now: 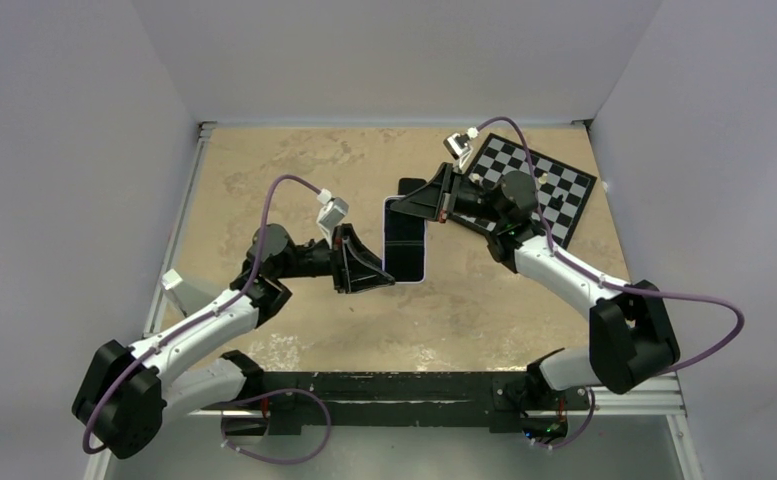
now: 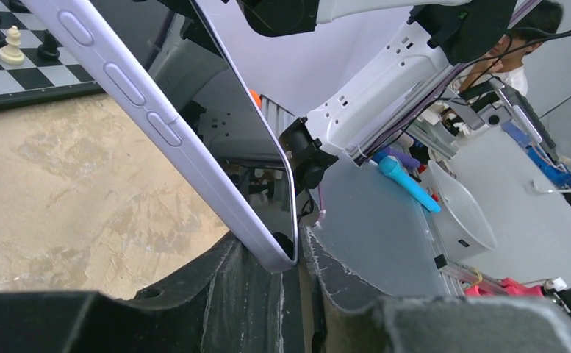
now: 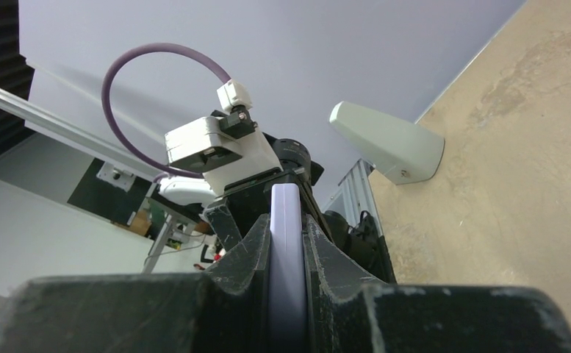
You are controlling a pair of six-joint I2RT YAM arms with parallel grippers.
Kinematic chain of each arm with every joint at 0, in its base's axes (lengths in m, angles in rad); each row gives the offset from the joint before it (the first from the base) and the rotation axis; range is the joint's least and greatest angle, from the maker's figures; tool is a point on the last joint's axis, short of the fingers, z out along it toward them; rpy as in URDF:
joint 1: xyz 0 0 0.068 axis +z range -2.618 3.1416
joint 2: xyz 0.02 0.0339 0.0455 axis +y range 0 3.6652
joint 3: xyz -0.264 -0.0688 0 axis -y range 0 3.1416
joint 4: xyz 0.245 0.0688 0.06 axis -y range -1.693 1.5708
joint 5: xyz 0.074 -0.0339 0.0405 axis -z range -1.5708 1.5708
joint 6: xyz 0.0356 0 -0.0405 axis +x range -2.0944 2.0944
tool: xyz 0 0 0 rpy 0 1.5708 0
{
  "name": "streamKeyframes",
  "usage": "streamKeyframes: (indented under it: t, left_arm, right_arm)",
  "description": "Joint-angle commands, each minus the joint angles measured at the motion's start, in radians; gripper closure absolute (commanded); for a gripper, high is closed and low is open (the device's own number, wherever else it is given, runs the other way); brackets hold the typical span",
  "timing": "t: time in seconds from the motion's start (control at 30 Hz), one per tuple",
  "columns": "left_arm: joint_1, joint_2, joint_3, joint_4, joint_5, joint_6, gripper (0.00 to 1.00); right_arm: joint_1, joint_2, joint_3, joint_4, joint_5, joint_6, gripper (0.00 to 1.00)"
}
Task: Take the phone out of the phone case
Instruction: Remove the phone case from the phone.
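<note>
The phone (image 1: pixel 404 238), its black screen facing up, sits inside the pale lavender phone case (image 1: pixel 425 250) and is held above the table between both arms. My left gripper (image 1: pixel 372 268) is part open at the case's near left corner. In the left wrist view the lavender side with its buttons (image 2: pixel 146 110) and the glossy screen (image 2: pixel 242 125) run in between my part-open fingers (image 2: pixel 267 294). My right gripper (image 1: pixel 426 200) is shut on the far end. In the right wrist view the lavender edge (image 3: pixel 285 220) is pinched between its fingers (image 3: pixel 330 257).
A chessboard (image 1: pixel 554 190) with a few pieces lies at the back right, under my right arm. A white wedge-shaped block (image 1: pixel 179 290) stands at the table's left edge and also shows in the right wrist view (image 3: pixel 389 140). Grey walls enclose three sides.
</note>
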Motion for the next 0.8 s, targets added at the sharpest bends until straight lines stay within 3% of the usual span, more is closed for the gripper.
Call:
streamKeyframes:
  t: [0.0, 0.07, 0.27, 0.37, 0.5, 0.6, 0.77]
  left_arm:
    - [-0.013, 0.000, 0.035, 0.048, 0.049, 0.015, 0.63]
    - [-0.014, 0.003, 0.038, 0.043, 0.051, 0.021, 0.58]
    - [-0.017, 0.015, 0.046, 0.050, 0.086, 0.019, 0.56]
    - [-0.016, 0.016, 0.053, 0.051, 0.093, 0.023, 0.66]
    - [-0.016, 0.023, 0.062, 0.076, 0.102, 0.033, 0.88]
    - [-0.016, 0.045, 0.082, 0.150, 0.113, 0.039, 0.94]
    - [-0.012, 0.182, 0.126, 0.497, 0.196, -0.087, 1.00]
  right_arm:
    - [0.001, -0.038, 0.046, 0.063, 0.052, 0.011, 1.00]
    - [0.001, -0.035, 0.049, 0.071, 0.051, 0.018, 1.00]
    - [0.001, -0.030, 0.052, 0.079, 0.050, 0.031, 1.00]
    - [0.000, -0.027, 0.050, 0.087, 0.047, 0.035, 1.00]
    - [0.002, -0.027, 0.040, 0.081, 0.041, 0.045, 1.00]
    - [0.003, -0.032, 0.022, 0.086, 0.028, 0.062, 1.00]
    - [0.010, -0.020, -0.026, 0.245, -0.011, 0.212, 1.00]
